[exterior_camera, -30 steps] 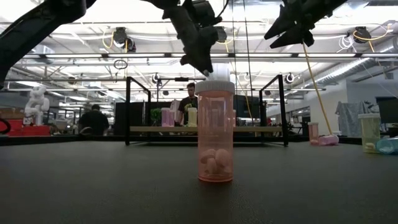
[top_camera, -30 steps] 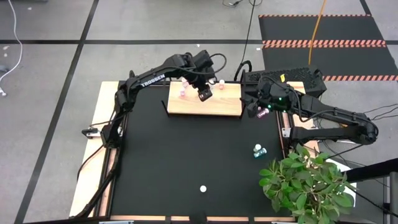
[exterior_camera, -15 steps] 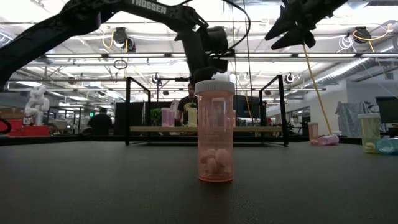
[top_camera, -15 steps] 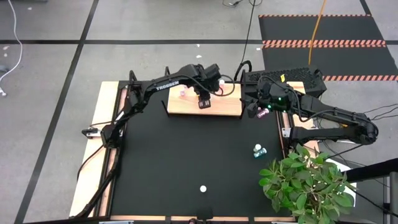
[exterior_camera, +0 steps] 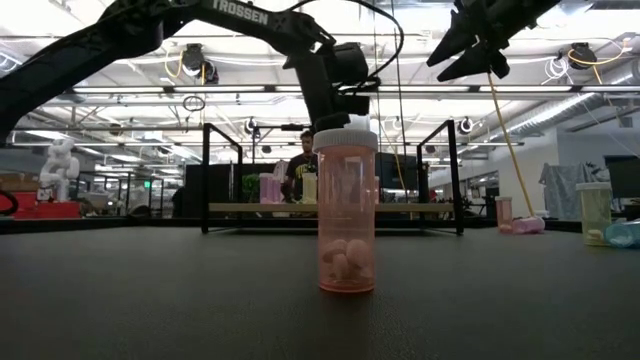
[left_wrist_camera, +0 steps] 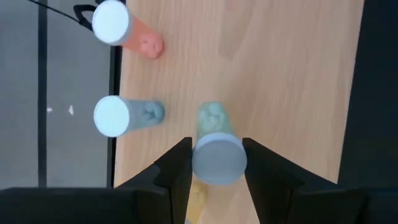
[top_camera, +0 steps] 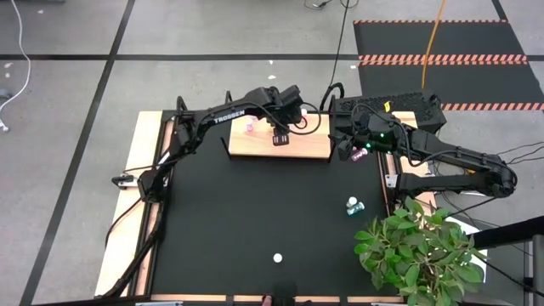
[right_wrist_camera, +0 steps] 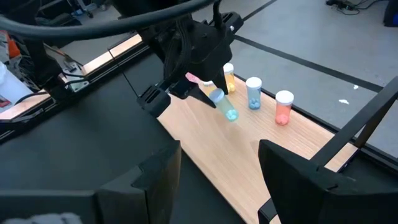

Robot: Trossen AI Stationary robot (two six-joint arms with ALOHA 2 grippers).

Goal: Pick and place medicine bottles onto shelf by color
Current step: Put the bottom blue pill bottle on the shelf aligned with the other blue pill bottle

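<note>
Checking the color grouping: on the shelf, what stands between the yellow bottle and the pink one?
In the right wrist view, a blue bottle stands between the yellow bottle and pink bottle.

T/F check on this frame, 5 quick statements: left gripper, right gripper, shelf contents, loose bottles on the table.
1. The left gripper holds a teal bottle over the shelf. True.
2. The right gripper is carrying a pink bottle. False: its fingers are open and empty, beside the shelf's end.
3. A pink bottle and a blue bottle stand on the shelf near one edge. True.
4. The held bottle stands upright on the wood. False: the right wrist view shows it tilted between the fingers, above the board.
5. No bottles remain on the black table. False: a pink bottle stands near the front and others lie near the plant.
</note>
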